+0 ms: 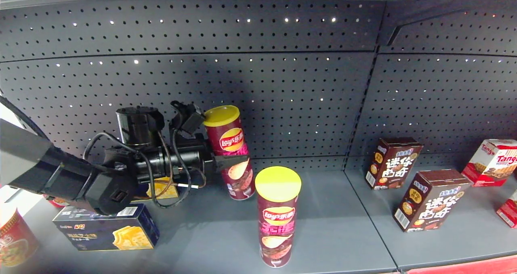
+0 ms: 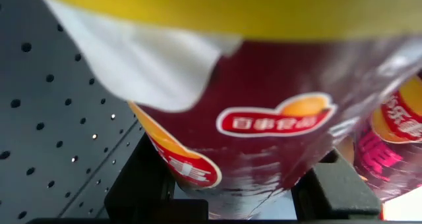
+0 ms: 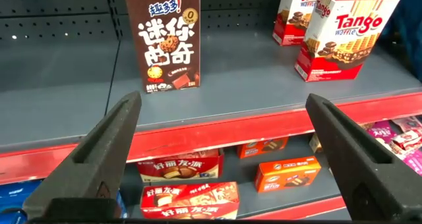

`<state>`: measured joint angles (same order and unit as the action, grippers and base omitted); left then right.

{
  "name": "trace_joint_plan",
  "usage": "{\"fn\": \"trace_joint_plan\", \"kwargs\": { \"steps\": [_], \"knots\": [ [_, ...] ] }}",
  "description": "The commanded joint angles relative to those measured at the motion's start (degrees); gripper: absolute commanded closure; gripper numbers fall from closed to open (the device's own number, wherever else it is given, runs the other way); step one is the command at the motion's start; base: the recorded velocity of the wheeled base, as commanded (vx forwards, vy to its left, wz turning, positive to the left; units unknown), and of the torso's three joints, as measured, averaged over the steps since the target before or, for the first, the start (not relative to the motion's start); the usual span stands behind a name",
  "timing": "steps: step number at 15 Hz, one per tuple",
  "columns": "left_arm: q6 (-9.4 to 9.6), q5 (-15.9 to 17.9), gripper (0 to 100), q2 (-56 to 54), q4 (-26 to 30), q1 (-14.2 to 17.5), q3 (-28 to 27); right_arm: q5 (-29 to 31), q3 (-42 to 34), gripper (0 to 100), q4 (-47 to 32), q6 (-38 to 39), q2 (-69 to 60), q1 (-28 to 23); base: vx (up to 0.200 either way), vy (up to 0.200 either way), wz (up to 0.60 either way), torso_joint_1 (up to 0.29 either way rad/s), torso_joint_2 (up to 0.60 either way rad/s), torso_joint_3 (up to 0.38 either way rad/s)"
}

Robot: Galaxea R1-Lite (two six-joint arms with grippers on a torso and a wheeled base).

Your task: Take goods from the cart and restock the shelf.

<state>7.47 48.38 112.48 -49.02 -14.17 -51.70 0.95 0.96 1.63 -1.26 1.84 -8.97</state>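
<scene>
The left gripper (image 1: 232,161) is clamped round the middle of a chip can (image 1: 230,139), just behind and left of the standing can (image 1: 278,215). The held one's long axis runs nearly upright, yellow lid up, with the top leaning slightly toward the arm. I can't tell whether its base touches the shelf (image 1: 343,225). It likely wants levelling before release. The right gripper (image 3: 222,105) hangs wide and empty, facing boxes well right of the standing can.

Dark pegboard back wall (image 1: 282,84), pinpricks of light through holes, grey shelf (image 1: 335,225) below.
</scene>
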Motion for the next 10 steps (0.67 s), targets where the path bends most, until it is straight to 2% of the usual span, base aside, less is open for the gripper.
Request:
{"fn": "trace_joint_plan", "kwargs": {
  "steps": [1,2,3,4,5,8,9,10],
  "knots": [
    [-0.09,0.48,100,0.98,0.06,-0.69,-0.33,0.02,0.00,0,0.04,-0.06,0.09,0.01,0.000,0.000,0.00,0.000,0.00,0.000],
    [-0.09,2.24,100,0.98,0.06,-0.69,-0.16,0.10,-0.08,0,0.12,-0.06,0.09,0.01,0.000,0.000,0.00,0.000,0.00,0.000],
    [-0.18,6.99,100,1.25,-0.20,-0.60,-0.33,0.10,0.00,0,0.04,-0.06,0.09,0.01,0.000,0.000,0.00,0.000,0.00,0.000],
    [-0.79,7.51,100,1.78,-0.38,-0.51,-0.42,0.10,0.00,0,0.04,-0.06,0.09,0.01,0.000,0.000,0.00,0.000,0.00,0.000],
    [-1.50,6.02,100,2.65,-1.17,-0.42,-1.12,0.10,0.00,0,0.04,-0.06,0.09,0.01,0.000,0.000,0.00,0.000,0.00,0.000],
    [-1.76,4.61,100,3.71,-1.43,-0.25,-3.06,-0.25,0.00,0,0.04,-0.06,0.09,0.01,0.000,0.000,0.00,0.000,0.00,0.000],
    [-1.76,2.06,100,4.94,-1.43,-0.34,-4.64,-0.34,0.00,0,0.04,-0.06,0.09,0.01,0.000,0.000,0.00,0.000,0.00,0.000],
    [-1.76,1.01,100,5.73,-1.34,-0.51,-5.78,-0.34,0.00,0,0.04,-0.06,0.09,0.01,0.000,0.000,0.00,0.000,0.00,0.000]
  ]
}}
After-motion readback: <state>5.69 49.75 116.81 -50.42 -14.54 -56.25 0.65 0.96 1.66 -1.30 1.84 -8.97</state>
